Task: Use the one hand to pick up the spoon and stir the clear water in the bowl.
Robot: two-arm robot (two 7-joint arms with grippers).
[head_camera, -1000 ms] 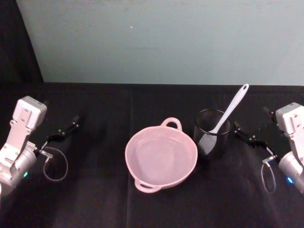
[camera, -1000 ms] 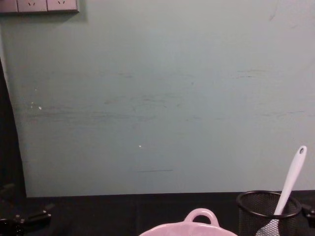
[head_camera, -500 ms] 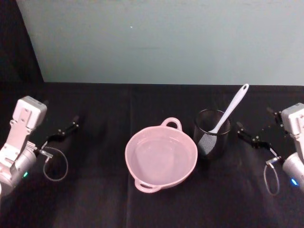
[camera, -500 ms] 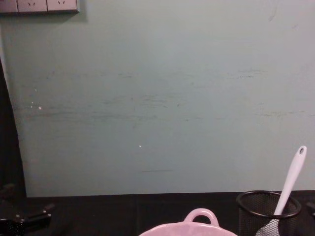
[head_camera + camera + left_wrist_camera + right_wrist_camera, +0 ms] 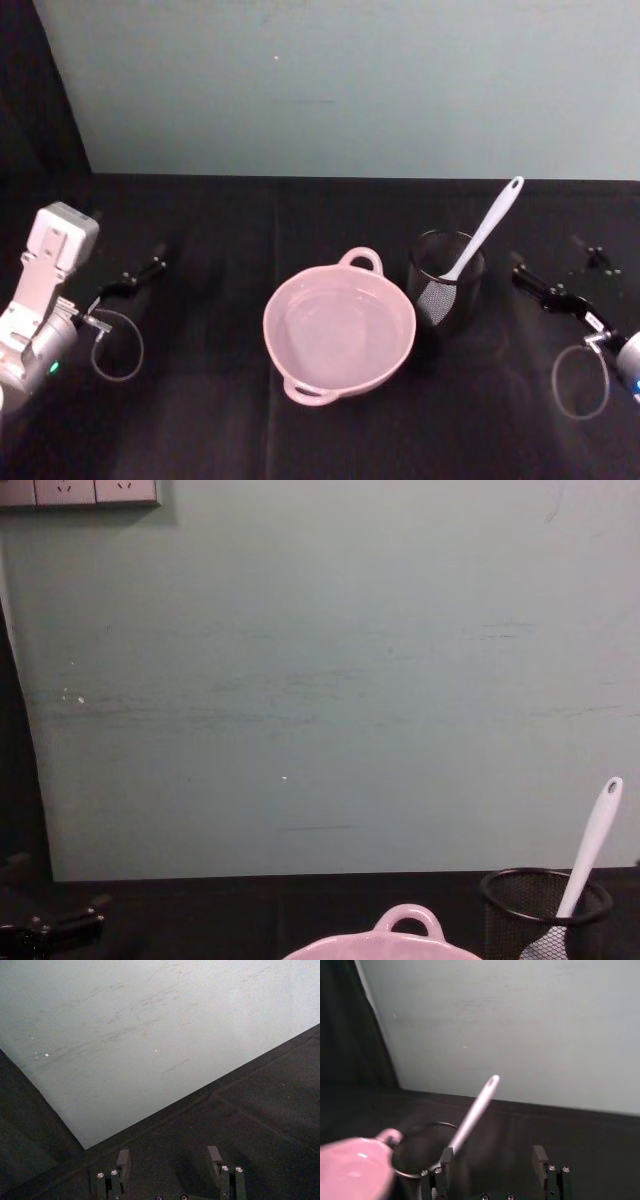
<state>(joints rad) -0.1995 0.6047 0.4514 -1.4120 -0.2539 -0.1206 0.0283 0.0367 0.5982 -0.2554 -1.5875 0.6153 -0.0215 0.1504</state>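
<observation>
The white spoon (image 5: 486,228) stands in the black wire-mesh cup (image 5: 444,287), head down inside it and its handle leaning up toward the far right. The cup sits just right of the pale pink bowl (image 5: 268,330), which holds clear water at the middle of the black tabletop (image 5: 200,420). The right hand (image 5: 491,1158) is low over the tabletop to the right of the cup, its fingers apart, gripping nothing and clear of the spoon. The left hand (image 5: 168,1160) is parked well to the left of the bowl, its fingers also apart.
</observation>
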